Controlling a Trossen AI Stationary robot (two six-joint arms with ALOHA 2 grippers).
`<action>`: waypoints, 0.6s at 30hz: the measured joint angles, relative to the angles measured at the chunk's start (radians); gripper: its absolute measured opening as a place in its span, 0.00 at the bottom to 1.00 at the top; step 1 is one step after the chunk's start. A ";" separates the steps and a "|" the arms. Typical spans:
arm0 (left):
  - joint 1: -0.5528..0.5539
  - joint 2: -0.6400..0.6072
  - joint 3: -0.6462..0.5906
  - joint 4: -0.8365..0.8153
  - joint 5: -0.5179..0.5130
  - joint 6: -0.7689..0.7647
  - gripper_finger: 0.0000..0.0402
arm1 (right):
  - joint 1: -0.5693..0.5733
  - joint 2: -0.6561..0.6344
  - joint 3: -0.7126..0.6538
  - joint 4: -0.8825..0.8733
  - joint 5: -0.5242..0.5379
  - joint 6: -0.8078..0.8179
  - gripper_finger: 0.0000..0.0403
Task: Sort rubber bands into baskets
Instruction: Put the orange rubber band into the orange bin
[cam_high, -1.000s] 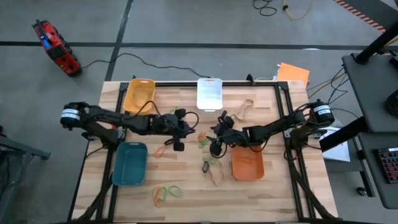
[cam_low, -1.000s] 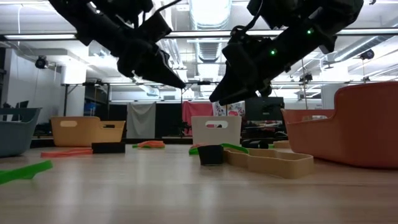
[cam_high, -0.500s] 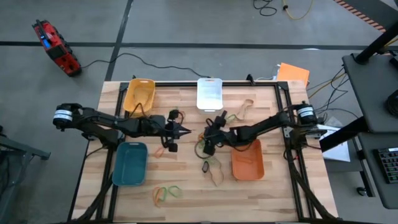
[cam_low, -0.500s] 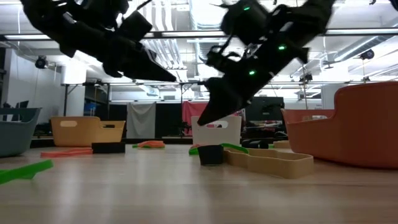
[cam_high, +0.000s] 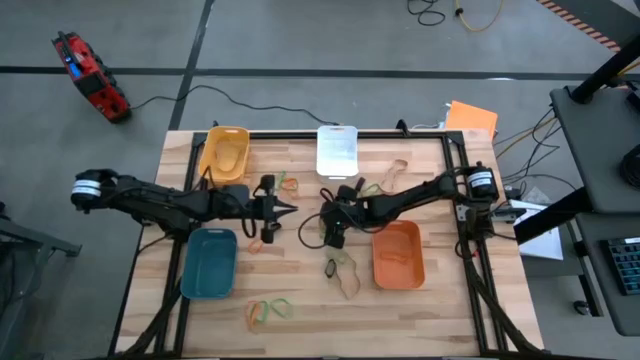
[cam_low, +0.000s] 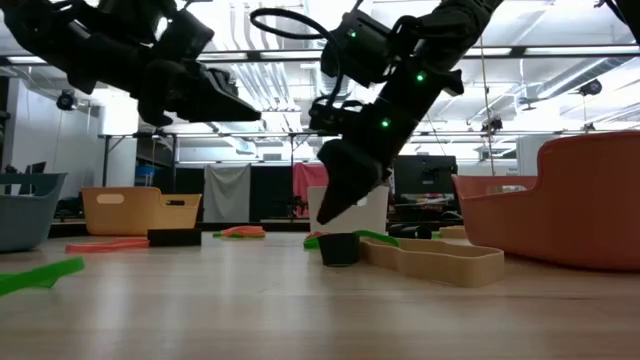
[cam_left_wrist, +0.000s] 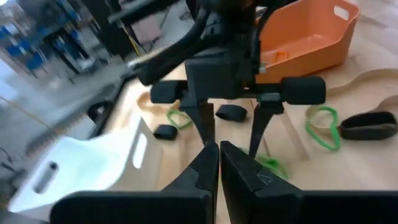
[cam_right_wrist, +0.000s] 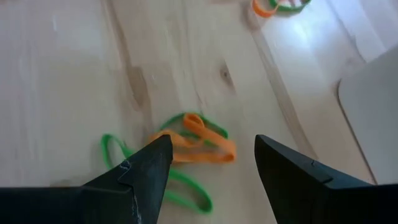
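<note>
Orange basket with an orange band inside; right gripper fingers wide, left gripper fingers together, empty.

Four baskets sit on the wooden surface: a yellow basket and a white basket at the far edge, a teal basket on the left and an orange basket on the right. The left claw and the right claw point toward each other near the middle. A cluster of rubber bands lies near the front edge.
</note>
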 joint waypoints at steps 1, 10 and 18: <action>0.002 -0.001 0.000 0.026 0.000 0.013 0.00 | -0.005 -0.002 0.000 -0.005 -0.002 0.004 0.56; 0.005 -0.012 -0.030 0.038 -0.001 0.042 0.00 | -0.023 0.004 -0.006 -0.010 -0.031 0.021 0.56; 0.005 -0.018 -0.043 0.032 -0.001 0.032 0.00 | -0.036 0.004 -0.020 0.027 -0.030 -0.020 0.56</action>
